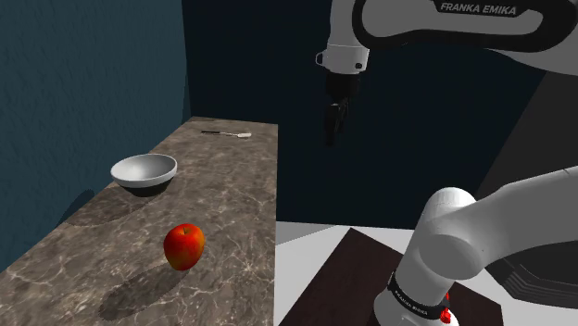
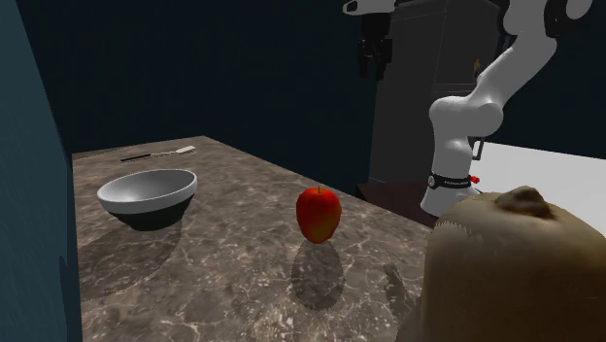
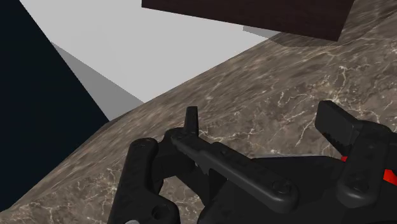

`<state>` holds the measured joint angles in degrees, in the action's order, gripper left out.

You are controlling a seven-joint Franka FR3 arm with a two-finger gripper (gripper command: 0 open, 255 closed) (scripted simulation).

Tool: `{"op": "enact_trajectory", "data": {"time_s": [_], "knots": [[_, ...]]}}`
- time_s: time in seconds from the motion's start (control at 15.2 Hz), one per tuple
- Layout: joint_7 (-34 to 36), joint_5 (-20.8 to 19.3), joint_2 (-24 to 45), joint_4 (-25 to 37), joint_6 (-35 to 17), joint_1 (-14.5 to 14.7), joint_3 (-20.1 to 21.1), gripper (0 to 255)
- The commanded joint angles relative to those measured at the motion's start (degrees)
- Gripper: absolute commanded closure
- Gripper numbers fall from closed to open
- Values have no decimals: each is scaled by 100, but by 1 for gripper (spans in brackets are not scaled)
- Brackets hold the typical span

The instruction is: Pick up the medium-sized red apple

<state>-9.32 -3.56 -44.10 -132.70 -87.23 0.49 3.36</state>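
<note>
Apple (image 1: 184,246) rests on stone counter (image 1: 236,181), hand (image 1: 331,134) well apart.

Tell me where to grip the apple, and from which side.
Grip the apple across its widest middle, coming straight down from above: it stands upright and alone on the counter, stem dimple up, round sides free, the bowl well apart.

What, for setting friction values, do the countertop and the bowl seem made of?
Countertop: polished brown stone, marble-like, judging by the pale veins and faint sheen. Bowl: smooth light grey inside, dark outside; the soft sheen suggests metal or glazed ceramic, and the look leaves it open.
</note>
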Motion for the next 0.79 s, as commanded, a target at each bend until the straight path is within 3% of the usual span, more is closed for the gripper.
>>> {"op": "enact_trajectory", "data": {"time_s": [0.0, 0.73], "knots": [[0, 0, 0, 0, 0, 0, 0, 0], [1195, 579, 1323, 128, -1266, 298, 1060, 0]]}}
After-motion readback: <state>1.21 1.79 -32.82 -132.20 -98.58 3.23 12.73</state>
